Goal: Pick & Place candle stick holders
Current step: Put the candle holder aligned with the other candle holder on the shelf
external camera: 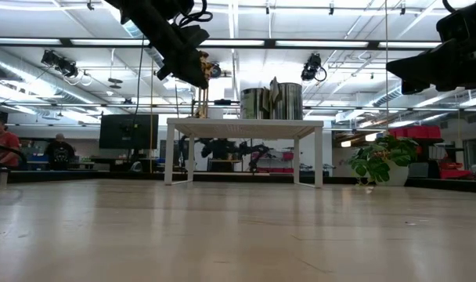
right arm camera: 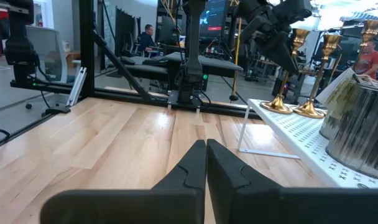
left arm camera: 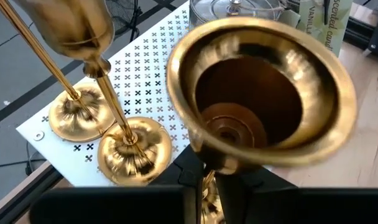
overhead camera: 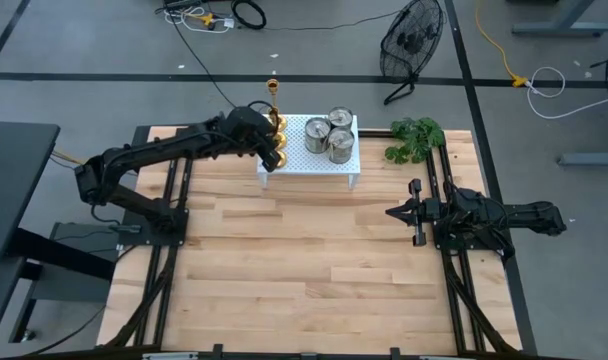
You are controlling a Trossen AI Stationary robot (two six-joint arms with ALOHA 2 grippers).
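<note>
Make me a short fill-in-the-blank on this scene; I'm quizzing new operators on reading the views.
1. The left pincer is shut on a ____ candle stick holder.
2. Two other gold holders stand on the white ____.
3. The right pincer waits near the plant with its fingers ____.

Missing words: gold; rack; shut

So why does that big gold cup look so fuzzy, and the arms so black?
Left wrist view: the held gold candle holder sits too near the lens, so it blurs; the rack stays sharp. Low view: bright ceiling lights leave the left tool in silhouette.
</note>
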